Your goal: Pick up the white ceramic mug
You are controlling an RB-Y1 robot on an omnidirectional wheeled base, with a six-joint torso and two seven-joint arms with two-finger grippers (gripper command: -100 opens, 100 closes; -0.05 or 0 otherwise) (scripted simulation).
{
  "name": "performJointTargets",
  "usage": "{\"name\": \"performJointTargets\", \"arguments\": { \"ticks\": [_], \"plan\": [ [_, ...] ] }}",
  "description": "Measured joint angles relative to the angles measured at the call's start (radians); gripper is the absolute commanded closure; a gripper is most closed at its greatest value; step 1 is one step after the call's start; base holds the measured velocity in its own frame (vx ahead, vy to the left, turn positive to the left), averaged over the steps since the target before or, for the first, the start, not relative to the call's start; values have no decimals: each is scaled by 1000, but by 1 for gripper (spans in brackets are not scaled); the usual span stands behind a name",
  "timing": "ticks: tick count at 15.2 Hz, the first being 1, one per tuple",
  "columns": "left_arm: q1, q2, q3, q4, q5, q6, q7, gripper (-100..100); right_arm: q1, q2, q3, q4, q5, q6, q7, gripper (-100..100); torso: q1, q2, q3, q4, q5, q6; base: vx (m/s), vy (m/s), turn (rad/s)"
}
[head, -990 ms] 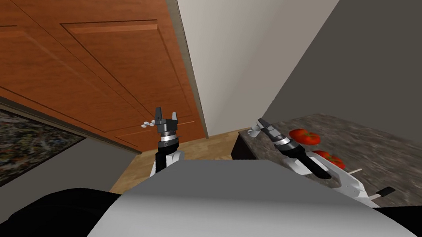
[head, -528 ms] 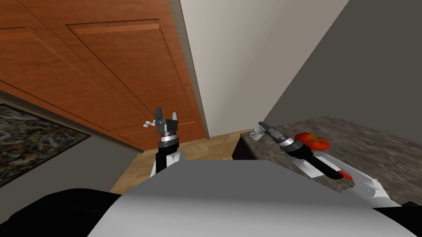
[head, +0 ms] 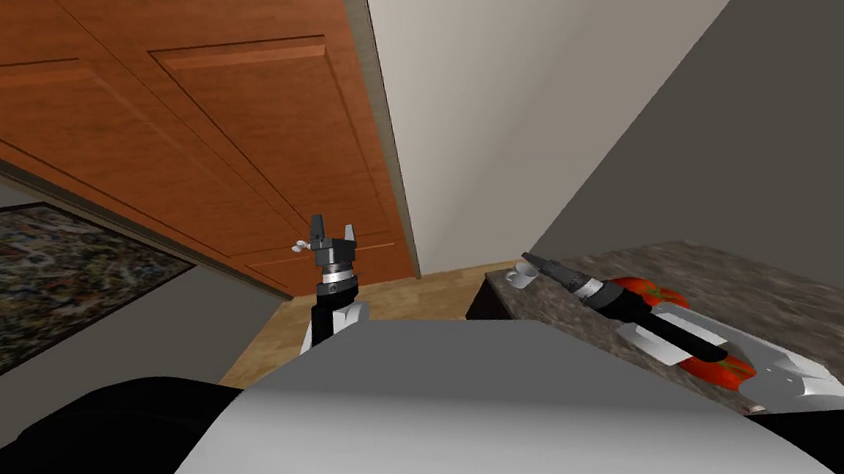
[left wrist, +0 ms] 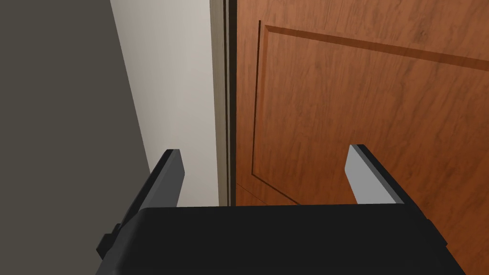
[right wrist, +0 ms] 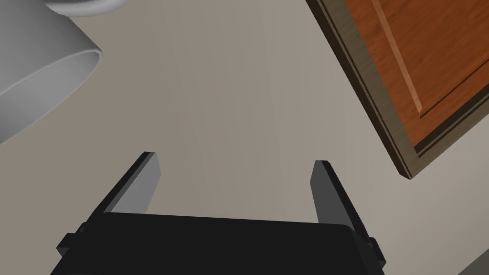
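The white mug (head: 518, 275) stands at the near corner of the dark speckled surface (head: 821, 301), close to its edge. Whether anything is in it cannot be told: the right wrist view brings the white mug (right wrist: 38, 86) close, but gives its pale grey outer wall, part of the rim and part of the bare inner wall, not the bottom.

The right tool (head: 525, 258) reaches out over the surface with its tip just beside the mug. Seen from the wrist, its two fingers (right wrist: 143, 184) stand wide apart with nothing between them. The mug lies off to the outer side of one finger, clear of the gap and not touched by it.

The head view takes in what the wrist camera passes over: two red tomatoes on the surface, one (head: 667, 298) beside the right forearm and another (head: 719, 372) partly under it, well back from the mug.

The left tool (head: 330, 232) is held up in front of a reddish-brown wooden door (head: 244, 120), fingers spread and holding nothing
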Motion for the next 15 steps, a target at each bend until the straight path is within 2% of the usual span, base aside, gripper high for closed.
{"name": "performJointTargets", "arguments": {
  "ticks": [2, 5, 10, 15],
  "plan": [
    [0, 0, 0, 0, 0, 0, 0, 0, 9, -41, 9, 21, 4, 0, 1, -100, 0, 0, 0, 0, 0, 0, 41, -8, 106],
    [0, 0, 0, 0, 0, 0, 0, 0, 3, -102, 36, 78, 14, -10, 1, -100, 1, 0, 0, 0, 0, 0, 39, 0, 71],
    [0, 0, 0, 0, 0, 0, 0, 0, 36, -203, 55, 135, 21, -23, 2, -100, 2, 1, 1, 0, 0, 0, 32, 5, 77],
    [0, 0, 0, 0, 0, 0, 0, 0, 58, -298, 99, 208, 36, -33, 4, -100, 3, 1, 1, 0, 1, 0, 27, 20, 75]
  ]
}}
